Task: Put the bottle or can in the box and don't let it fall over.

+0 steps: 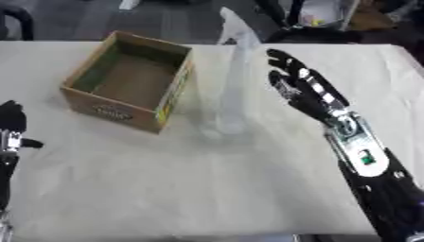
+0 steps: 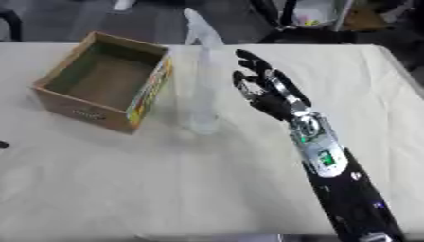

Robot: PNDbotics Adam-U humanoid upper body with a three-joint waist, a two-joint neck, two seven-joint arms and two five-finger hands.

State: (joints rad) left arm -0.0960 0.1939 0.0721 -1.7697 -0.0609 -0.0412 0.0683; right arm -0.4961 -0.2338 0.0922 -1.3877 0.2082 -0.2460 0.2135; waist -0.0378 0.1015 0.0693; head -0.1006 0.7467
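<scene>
The right hand (image 1: 302, 90), fingers spread, hovers just right of the clear bottle (image 1: 234, 80) standing beside the box (image 1: 132, 80). A mid-body grasp looks steadiest for keeping it upright.

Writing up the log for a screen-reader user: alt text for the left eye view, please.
A tall clear bottle stands upright on the pale table between an open, empty cardboard box and the robot's open right hand, which is beside it, not touching. The left hand shows at the left edge.
</scene>
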